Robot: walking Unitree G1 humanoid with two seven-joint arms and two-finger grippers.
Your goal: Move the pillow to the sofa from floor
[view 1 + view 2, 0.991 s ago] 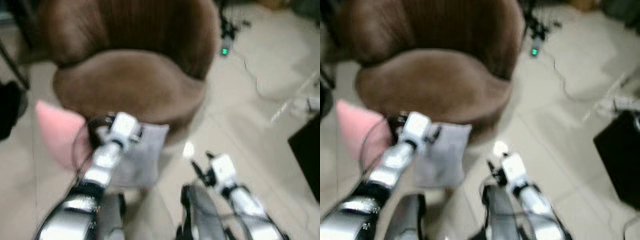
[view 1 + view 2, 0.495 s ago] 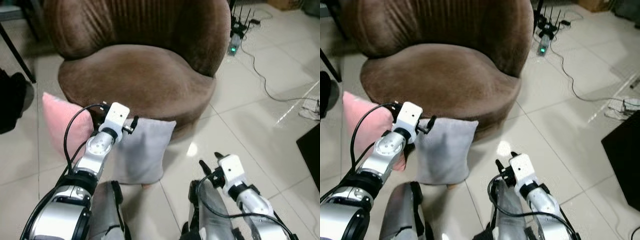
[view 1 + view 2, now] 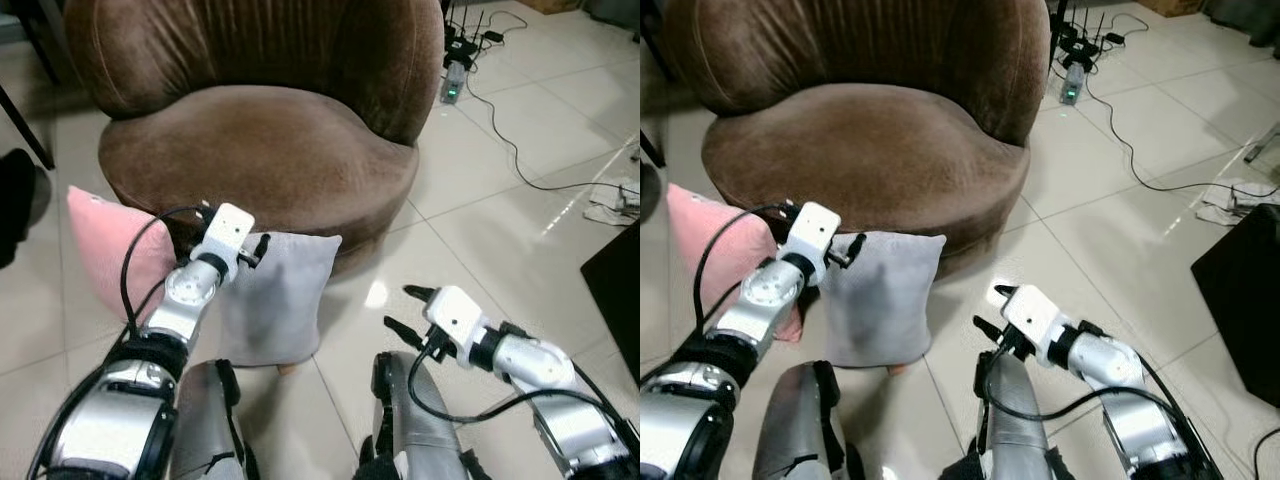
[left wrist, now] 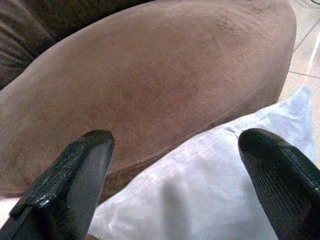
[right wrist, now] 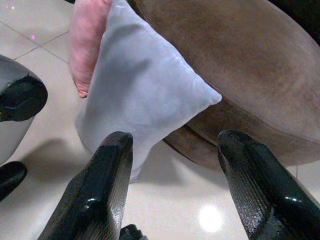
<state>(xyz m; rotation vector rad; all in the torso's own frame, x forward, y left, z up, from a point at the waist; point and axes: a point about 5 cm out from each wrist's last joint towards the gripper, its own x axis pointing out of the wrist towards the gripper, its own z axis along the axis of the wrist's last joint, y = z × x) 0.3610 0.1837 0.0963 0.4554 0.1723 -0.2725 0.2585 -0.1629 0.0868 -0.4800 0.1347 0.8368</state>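
Legs of the robot stand nearest, on the tiled floor (image 3: 470,230). Half a second ago the right pincer (image 3: 993,310) pointed ahead beside its knee; now it has swung left toward the grey pillow (image 3: 277,297), jaws apart and empty. The left pincer (image 4: 175,165) has stayed poised over the pillow's top edge, fingers wide apart, touching nothing. The pillow stands upright on the floor, leaning against the sofa (image 3: 260,140) base, a pink pillow (image 3: 110,245) just beside it. Both arms now bracket it, so a two-sided grasp looks imminent.
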